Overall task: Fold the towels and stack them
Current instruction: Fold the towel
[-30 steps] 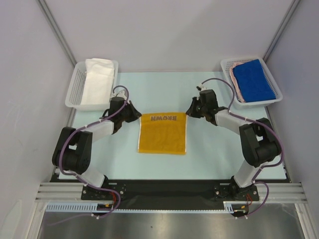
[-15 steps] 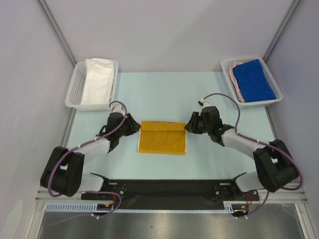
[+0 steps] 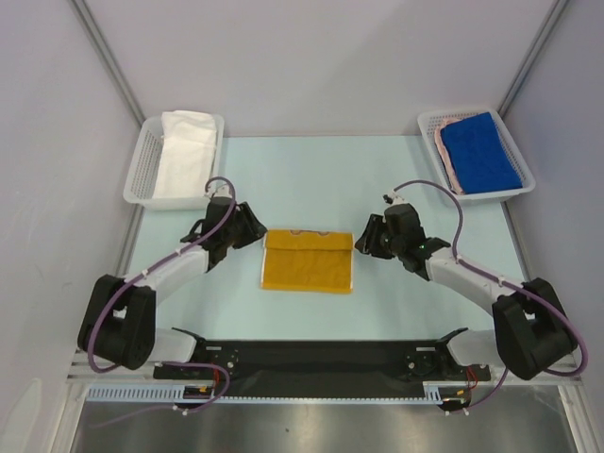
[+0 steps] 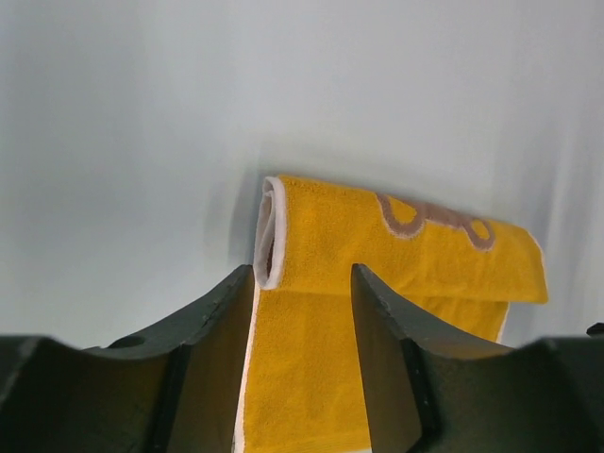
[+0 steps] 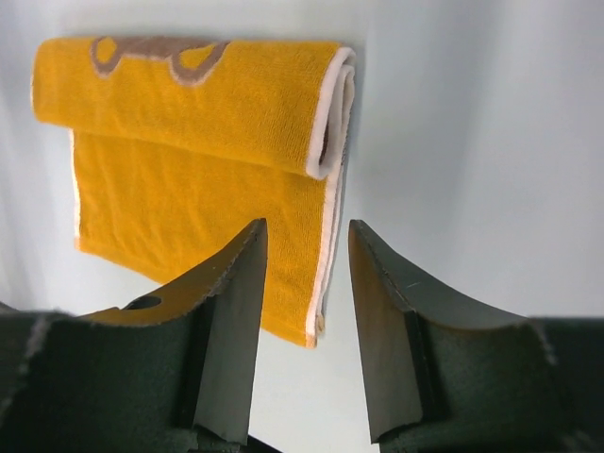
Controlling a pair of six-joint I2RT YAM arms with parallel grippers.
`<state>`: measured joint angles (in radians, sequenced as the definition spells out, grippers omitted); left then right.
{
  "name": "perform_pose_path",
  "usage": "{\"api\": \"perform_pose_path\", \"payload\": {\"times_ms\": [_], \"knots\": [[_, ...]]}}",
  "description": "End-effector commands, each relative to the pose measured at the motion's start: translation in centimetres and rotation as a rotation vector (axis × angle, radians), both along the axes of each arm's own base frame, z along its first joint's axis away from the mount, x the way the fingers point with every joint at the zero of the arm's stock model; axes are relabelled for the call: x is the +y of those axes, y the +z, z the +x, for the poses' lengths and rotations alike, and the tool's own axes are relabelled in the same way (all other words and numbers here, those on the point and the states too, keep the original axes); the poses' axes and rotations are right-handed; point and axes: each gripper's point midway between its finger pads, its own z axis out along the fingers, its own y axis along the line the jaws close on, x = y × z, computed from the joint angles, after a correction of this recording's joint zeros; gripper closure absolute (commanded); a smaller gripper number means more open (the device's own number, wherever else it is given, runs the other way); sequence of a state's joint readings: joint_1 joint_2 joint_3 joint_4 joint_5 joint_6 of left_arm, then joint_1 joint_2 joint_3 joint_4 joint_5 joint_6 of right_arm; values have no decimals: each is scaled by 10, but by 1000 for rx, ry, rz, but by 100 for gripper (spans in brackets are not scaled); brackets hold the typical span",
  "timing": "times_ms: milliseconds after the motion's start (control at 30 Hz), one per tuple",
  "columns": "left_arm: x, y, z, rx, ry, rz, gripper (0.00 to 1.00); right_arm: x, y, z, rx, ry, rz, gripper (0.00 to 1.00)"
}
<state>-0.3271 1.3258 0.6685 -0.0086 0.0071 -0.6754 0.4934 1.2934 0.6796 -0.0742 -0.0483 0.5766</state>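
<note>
A yellow-orange towel [image 3: 308,269] lies at the table's middle, its far part folded over toward me, with brown print on the flap [image 4: 429,219]. My left gripper [image 3: 256,236] is open at the towel's left edge; in its wrist view the towel [image 4: 311,377] lies under the spread fingers [image 4: 212,316]. My right gripper [image 3: 360,241] is open at the towel's right edge [image 5: 326,236], which shows between its fingers [image 5: 236,283] without being clamped. A white towel [image 3: 184,151] fills the left basket. A blue towel [image 3: 479,151] lies on a pinkish one [image 3: 442,151] in the right basket.
A white mesh basket [image 3: 135,179] stands at the back left and another [image 3: 522,162] at the back right. The pale green table [image 3: 311,175] runs from the baskets to the black rail [image 3: 311,354] at the arms' bases.
Both grippers carried the towel's far edge toward me, laid it down as a fold, then opened and let go. The lettering that showed earlier is now folded under.
</note>
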Motion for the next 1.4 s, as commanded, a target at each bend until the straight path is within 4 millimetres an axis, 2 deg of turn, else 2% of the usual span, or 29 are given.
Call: {"api": "perform_pose_path", "payload": {"times_ms": [0,33,167,300,333,533,867,1167,1367], "knots": [[-9,-12,1,106,-2,-4,46,3,2,16,26,-49,-5,55],[-10,-16,2,125,-13,1,46,6,7,23,17,-53,-5,53],[-12,-38,1,189,-9,10,44,8,-1,34,43,-63,4,48],[-17,-47,0,191,-20,-18,43,14,-14,35,80,-54,12,47],[-17,-51,0,204,-22,-18,43,16,-19,34,97,-48,17,50],[-19,-56,-7,213,-34,-32,48,18,-32,24,125,-36,21,61],[-21,-61,-12,222,-45,-47,57,25,-41,19,157,-32,52,61],[-21,-63,-12,229,-50,-43,66,29,-42,25,139,-43,80,60],[-21,-61,-11,227,-53,-38,70,27,-48,23,142,-54,83,65]]}}
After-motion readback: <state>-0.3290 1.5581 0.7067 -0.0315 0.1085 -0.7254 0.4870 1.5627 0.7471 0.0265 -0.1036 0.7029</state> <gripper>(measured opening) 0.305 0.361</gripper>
